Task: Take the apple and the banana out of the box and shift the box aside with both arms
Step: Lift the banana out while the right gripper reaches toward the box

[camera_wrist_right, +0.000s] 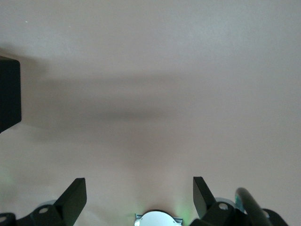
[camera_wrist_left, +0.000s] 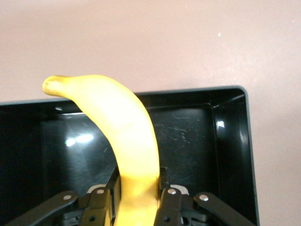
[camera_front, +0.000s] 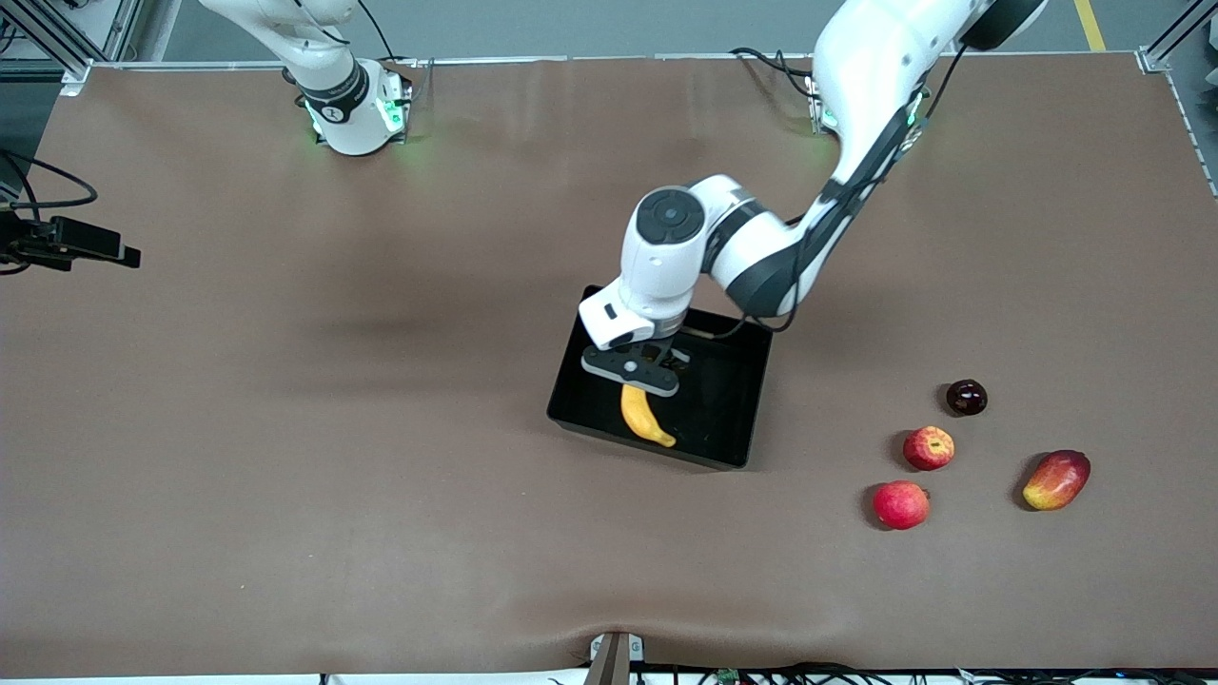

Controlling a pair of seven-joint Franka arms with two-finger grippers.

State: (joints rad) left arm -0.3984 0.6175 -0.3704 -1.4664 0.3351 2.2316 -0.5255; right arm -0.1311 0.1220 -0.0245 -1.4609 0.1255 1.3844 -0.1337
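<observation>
My left gripper [camera_front: 636,382] is shut on the yellow banana [camera_front: 644,416] and holds it over the black tray [camera_front: 733,381]. In the left wrist view the banana [camera_wrist_left: 120,122] rises from between the fingers [camera_wrist_left: 102,200] above the tray's glossy floor [camera_wrist_left: 188,136]. I cannot tell whether it touches the floor. The red apple with yellowish streaks [camera_front: 929,447] lies on the table toward the left arm's end. My right gripper [camera_wrist_right: 139,190] is open and empty over bare table near its own base [camera_wrist_right: 155,220]. It is at the edge of the front view.
Beside the apple lie a plain red round fruit [camera_front: 900,504], a dark round fruit [camera_front: 966,397] and an oval red-and-yellow fruit [camera_front: 1056,479]. The black device [camera_front: 71,243] in the air at the table's edge at the right arm's end is my right gripper. A dark object [camera_wrist_right: 9,94] shows in the right wrist view.
</observation>
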